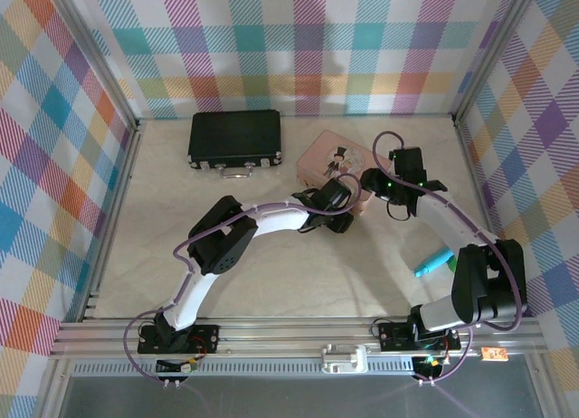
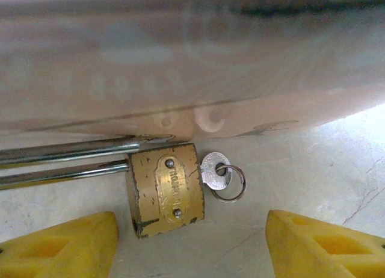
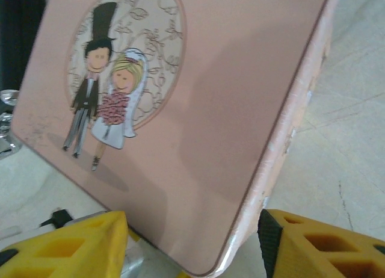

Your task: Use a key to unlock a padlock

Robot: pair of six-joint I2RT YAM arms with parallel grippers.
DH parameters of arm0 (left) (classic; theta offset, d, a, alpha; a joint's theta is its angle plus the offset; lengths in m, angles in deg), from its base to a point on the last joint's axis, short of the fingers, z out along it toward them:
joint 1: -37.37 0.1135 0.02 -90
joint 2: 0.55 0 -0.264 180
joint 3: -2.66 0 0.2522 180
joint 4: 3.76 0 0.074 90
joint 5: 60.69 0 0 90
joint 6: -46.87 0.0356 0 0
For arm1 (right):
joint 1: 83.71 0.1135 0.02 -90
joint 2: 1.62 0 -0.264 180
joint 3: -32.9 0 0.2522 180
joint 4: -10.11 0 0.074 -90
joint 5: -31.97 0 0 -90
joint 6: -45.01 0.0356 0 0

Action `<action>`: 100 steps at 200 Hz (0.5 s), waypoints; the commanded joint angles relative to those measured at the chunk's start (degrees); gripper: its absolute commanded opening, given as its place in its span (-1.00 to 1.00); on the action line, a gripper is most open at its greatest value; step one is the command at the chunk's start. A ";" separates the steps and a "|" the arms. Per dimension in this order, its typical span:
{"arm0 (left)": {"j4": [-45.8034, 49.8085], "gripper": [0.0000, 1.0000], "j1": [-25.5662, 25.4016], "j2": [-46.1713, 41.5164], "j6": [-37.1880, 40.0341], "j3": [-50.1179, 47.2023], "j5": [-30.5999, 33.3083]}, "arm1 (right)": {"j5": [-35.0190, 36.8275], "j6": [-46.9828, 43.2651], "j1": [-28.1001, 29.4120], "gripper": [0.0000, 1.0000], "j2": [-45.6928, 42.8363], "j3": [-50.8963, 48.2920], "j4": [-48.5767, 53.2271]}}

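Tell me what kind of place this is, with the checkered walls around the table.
Probably a robot lab test cell: plaid cloth walls box in a pale table, the left arm and right arm are bolted to the aluminium rail at its near edge, and props like the black case and pink tin lie out.

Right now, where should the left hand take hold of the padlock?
Probably the padlock by its brass body, coming from above, pinching across its two side edges: it lies flat, shackle out one end, key in the other. The pink tin crowds the far edge.
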 commanded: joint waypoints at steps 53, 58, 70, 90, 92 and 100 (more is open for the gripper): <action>-5.64 0.08 -0.15 4.10 3.52 3.15 4.08 | 4.03 3.37 -0.57 0.21 4.40 -0.83 -2.30; -6.16 0.03 -0.15 4.33 3.58 3.12 4.36 | 3.99 3.38 -0.57 0.21 4.84 -0.75 -2.28; -6.79 -0.14 -0.19 4.70 3.86 3.32 4.64 | 4.03 3.43 -0.57 0.21 5.84 -0.73 -2.38; -7.50 -0.43 -0.18 4.58 4.06 2.71 4.54 | 4.41 3.73 -0.64 0.21 7.26 -0.69 -2.00; -7.61 -0.43 -0.11 4.43 4.04 2.51 4.54 | 4.45 3.80 -0.66 0.21 7.40 -0.72 -2.01; -8.41 -0.48 -0.03 3.74 4.04 1.47 4.36 | 4.77 3.90 -0.66 0.21 7.77 -0.81 -1.95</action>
